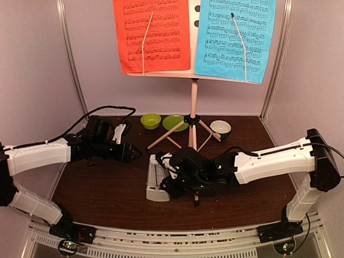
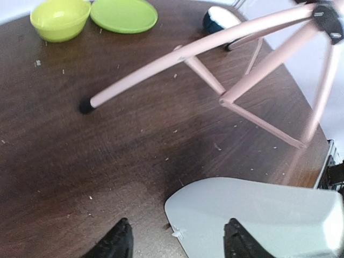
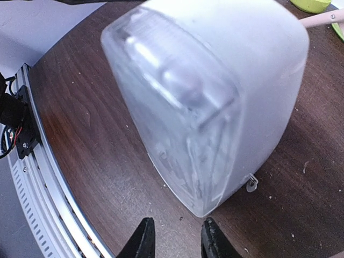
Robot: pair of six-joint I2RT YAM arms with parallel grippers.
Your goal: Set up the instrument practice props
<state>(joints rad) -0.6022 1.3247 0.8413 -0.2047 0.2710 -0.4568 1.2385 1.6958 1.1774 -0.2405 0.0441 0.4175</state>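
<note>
Cable trails over the white left arm as it reaches in from the left edge of the dark wooden table (image 1: 97, 188), with the left gripper (image 1: 129, 151) low over the wood and pointing right. In the left wrist view its black fingers (image 2: 121, 244) stand wide apart with nothing clamped; a white rounded shell, the metronome (image 2: 258, 220), lies just beyond them, and I cannot tell whether the right-hand finger touches it. Farther back sit a lime-green bowl (image 1: 150, 121) and, just beside it to the right, a lime-green plate (image 1: 174, 123). Behind the table's middle stands the pale pink music stand (image 1: 193, 102), upright on its tripod legs, one black-tipped foot resting on the wood in front of the bowl. On its desk a red page (image 1: 151, 35) sits on the left and a cyan page (image 1: 235, 37) on the right, each crossed by a thin retaining wire. In front of the stand the metronome (image 1: 156, 183) stands upright on the table, filling the right wrist view as a frosted white body (image 3: 215, 91). The right gripper (image 1: 174, 185) hovers just to the right of it; its fingertips (image 3: 142, 239) are only slightly parted and hold nothing. A small white-and-dark bowl (image 1: 220, 129) sits right of the tripod, and the right arm stretches in from the right edge.
</note>
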